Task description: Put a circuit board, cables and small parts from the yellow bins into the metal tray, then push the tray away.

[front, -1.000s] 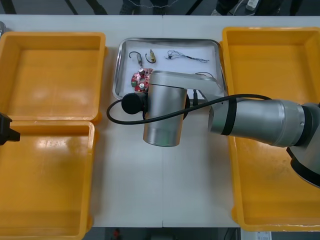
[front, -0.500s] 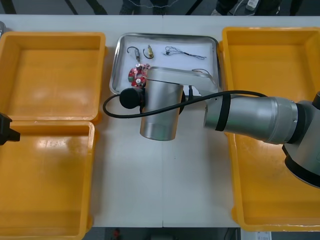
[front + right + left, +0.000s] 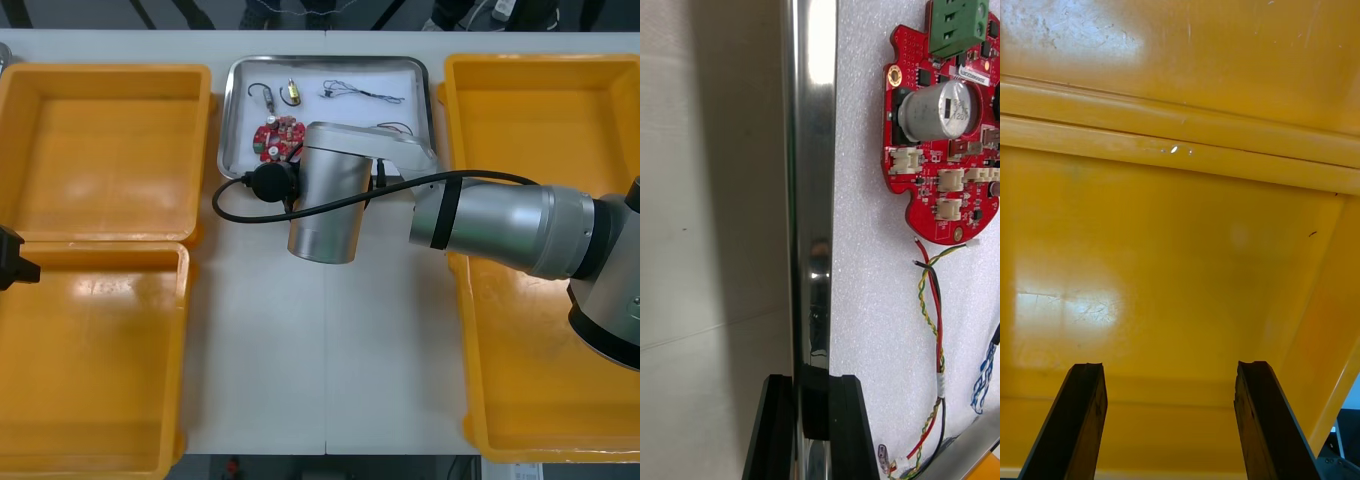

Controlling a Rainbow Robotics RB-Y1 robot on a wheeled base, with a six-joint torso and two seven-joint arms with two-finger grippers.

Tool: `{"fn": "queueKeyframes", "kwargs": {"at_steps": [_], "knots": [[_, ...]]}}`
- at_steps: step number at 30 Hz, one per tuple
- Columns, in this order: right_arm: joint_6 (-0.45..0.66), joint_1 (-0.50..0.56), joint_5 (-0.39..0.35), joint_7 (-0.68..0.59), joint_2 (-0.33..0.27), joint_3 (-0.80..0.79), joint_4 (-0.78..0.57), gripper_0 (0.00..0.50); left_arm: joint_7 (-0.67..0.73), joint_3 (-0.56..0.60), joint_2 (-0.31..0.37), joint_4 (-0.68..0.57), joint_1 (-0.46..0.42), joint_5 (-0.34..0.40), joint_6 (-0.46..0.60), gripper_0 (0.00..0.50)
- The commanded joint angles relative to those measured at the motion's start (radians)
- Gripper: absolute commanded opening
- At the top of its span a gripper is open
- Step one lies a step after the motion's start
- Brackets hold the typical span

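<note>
The metal tray [image 3: 227,120], white inside, lies at the table's far middle. In it are a round red circuit board [image 3: 272,140], a black cable [image 3: 263,95], a small metal part [image 3: 291,92] and a twisted blue and white cable [image 3: 362,95]. My right arm [image 3: 330,200] reaches across the tray's near edge. In the right wrist view my right gripper [image 3: 814,420] is shut on the tray's rim [image 3: 811,187], with the circuit board [image 3: 944,127] and a red and yellow cable [image 3: 936,315] beyond. My left gripper [image 3: 1169,420] hangs open over a yellow bin.
Yellow bins flank the tray: two on the left [image 3: 105,150] [image 3: 90,360] and two on the right [image 3: 545,110] [image 3: 550,380], all bare inside. My left arm [image 3: 12,258] is parked at the left edge. Bare table [image 3: 320,360] lies between the near bins.
The tray has slid away from me toward the table's far edge, and slightly left, with my right gripper holding its near rim. The left arm has not moved.
</note>
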Motion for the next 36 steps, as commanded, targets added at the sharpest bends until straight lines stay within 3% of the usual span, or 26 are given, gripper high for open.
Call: {"fn": "queueKeyframes", "kwargs": {"at_steps": [1, 27, 36], "knots": [[-0.035, -0.07, 0.013, 0.025, 0.024, -0.035, 0.022, 0.0, -0.063, 0.032, 0.044, -0.03, 0.015, 0.008, 0.006, 0.5], [-0.263, -0.101, 0.032, 0.051, 0.045, -0.035, 0.249, 0.001, -0.063, 0.032, 0.044, -0.03, 0.015, 0.008, 0.006, 0.5], [-0.265, -0.102, 0.038, 0.051, 0.052, -0.041, 0.266, 0.0, -0.063, 0.032, 0.044, -0.03, 0.015, 0.008, 0.006, 0.5]]}}
